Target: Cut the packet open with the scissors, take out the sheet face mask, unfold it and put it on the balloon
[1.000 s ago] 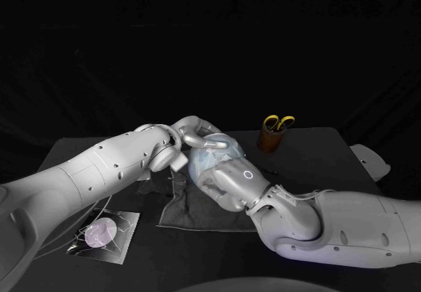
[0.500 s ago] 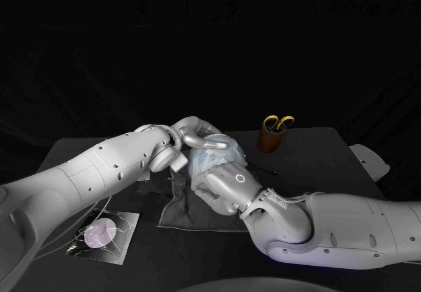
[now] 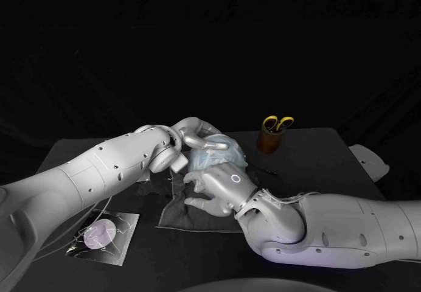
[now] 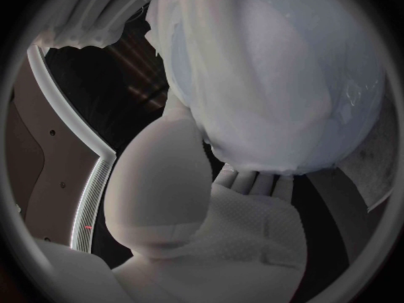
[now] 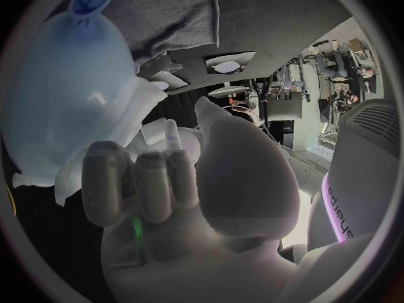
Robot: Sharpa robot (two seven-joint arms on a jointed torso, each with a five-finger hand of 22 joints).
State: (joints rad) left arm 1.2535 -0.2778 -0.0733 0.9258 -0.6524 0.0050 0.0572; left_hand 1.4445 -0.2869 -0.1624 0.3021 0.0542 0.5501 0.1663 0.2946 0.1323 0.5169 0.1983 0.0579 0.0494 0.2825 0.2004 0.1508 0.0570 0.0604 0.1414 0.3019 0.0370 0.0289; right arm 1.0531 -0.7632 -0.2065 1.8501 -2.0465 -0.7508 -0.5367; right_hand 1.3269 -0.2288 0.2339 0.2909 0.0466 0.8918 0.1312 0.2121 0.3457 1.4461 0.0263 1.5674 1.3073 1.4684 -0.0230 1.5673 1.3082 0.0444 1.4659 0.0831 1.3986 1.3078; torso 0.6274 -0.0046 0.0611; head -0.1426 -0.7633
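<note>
The black table (image 3: 333, 158) carries a dark grey cloth (image 3: 188, 213) at its middle, probably as a work pad. Above it the left hand (image 3: 194, 137) grips the pale blue balloon (image 5: 50, 81), steadying it under the draped white sheet mask (image 4: 244, 101). The right hand (image 3: 219, 187) rests at the mask's near edge, fingers curled; I cannot tell whether it pinches the sheet. The opened packet (image 3: 103, 234) lies by the near left corner. The yellow-handled scissors (image 3: 279, 122) stand in a brown cup (image 3: 270, 141) near the far edge.

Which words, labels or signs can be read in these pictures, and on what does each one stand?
"sharpa": on the white casing of the right arm, beside a purple band.
Print on the packet: too small to read.
Back of the right robot hand: a lit ring, no letters.
</note>
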